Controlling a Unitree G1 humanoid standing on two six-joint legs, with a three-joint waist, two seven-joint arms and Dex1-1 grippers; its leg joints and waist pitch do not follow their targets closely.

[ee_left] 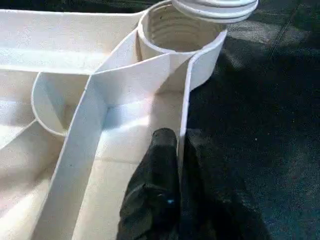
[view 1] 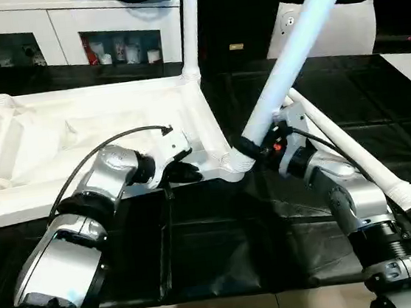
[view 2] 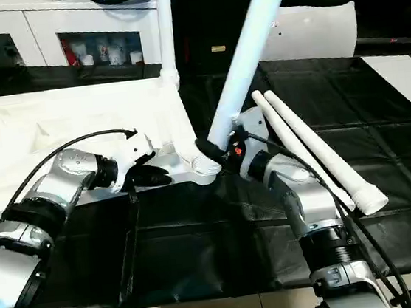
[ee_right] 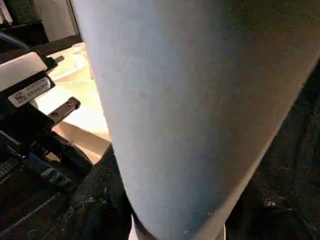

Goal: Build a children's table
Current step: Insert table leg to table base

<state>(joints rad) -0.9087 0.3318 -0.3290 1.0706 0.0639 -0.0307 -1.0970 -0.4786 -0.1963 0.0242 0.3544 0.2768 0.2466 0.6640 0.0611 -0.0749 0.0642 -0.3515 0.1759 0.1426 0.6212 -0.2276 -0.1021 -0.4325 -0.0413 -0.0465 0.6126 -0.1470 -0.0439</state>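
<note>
The white tabletop (view 1: 77,131) is lying upside down on the black mat (view 1: 223,241), its ribbed underside facing up, taking up the left and middle of the scene. The left gripper (view 1: 181,170) is pinching the tabletop's near rim just left of the near right corner socket (ee_left: 175,35); in the left wrist view one black finger (ee_left: 157,170) is pressing the inner face of the thin wall and the other is sitting outside it, the jaws nearly closed on that wall. The right gripper (view 1: 253,148) is clasping a leg (view 1: 290,48) low down, half open around it, the leg leaning up and to the right with its threaded foot at that same socket. Whether the foot is seated is hard to make out. Another leg (view 1: 189,22) is standing upright in the far right socket, its top cut off. Two spare legs (view 2: 316,149) are lying on the mat to the right, partly behind the right forearm.
</note>
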